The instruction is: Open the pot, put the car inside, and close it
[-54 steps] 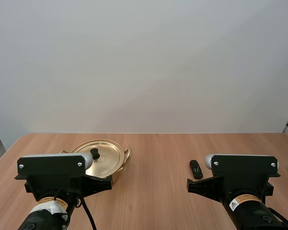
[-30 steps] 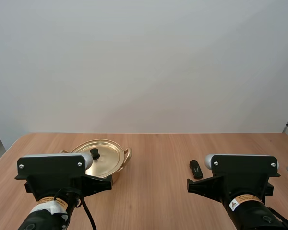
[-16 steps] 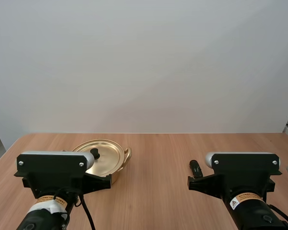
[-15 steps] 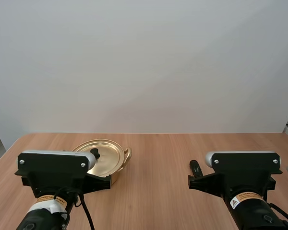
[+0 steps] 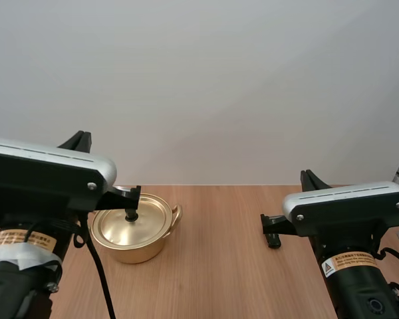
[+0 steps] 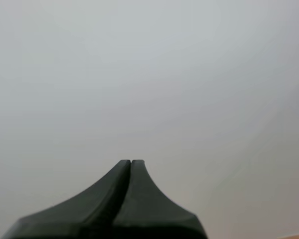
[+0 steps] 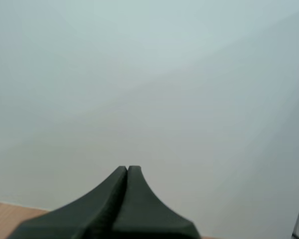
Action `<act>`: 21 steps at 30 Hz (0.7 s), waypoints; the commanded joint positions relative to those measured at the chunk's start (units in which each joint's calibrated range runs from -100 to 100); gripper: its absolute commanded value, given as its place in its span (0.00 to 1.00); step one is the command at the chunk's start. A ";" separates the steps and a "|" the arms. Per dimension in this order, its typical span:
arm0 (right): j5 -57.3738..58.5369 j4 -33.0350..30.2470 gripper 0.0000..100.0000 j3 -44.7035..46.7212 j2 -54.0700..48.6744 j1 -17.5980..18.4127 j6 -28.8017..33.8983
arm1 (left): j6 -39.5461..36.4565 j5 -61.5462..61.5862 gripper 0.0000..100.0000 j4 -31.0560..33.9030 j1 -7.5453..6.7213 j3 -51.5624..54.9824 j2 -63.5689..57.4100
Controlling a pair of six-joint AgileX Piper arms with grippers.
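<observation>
A gold pot stands on the wooden table at the left, its gold lid on it with a black knob in the middle. A small black car lies on the table at the right, partly behind my right arm. My left gripper points at the blank wall, its fingers lying together as one dark wedge with nothing in them. My right gripper is likewise shut on nothing and faces the wall above the table's far edge.
The wooden table runs bare between the pot and the car. Both arms stand raised near the front, the left arm beside the pot, the right arm beside the car.
Both arms have risen and tilted up, the left one more. The pot with its lid now shows more, and the car is partly hidden. Neither has moved.
</observation>
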 commanded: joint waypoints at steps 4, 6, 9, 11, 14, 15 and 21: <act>-55.57 0.28 0.00 0.00 0.00 0.03 -2.17 | -2.45 -0.97 0.00 -0.11 -0.02 -0.79 0.00; -60.90 0.40 0.00 0.00 0.00 0.03 -6.56 | -2.45 -1.68 0.00 -0.11 -0.02 -1.14 0.00; -63.57 0.50 0.00 0.00 0.00 0.03 -17.23 | -4.34 -0.69 0.00 -0.11 -0.02 -3.12 0.00; -60.91 0.50 0.00 0.00 0.00 0.03 -17.78 | -5.30 3.09 0.00 -0.21 -0.02 -5.01 0.00; -43.83 2.13 0.00 -0.64 0.00 0.03 -16.86 | -5.49 12.17 0.00 -1.87 -0.02 -8.63 0.00; -35.26 4.35 0.00 -2.63 0.00 0.03 -15.35 | -5.49 15.38 0.00 -2.17 -0.02 -9.82 0.00; 8.86 14.88 0.00 -17.67 0.00 0.03 -12.71 | -2.03 29.28 0.00 -2.73 -0.02 -15.57 7.18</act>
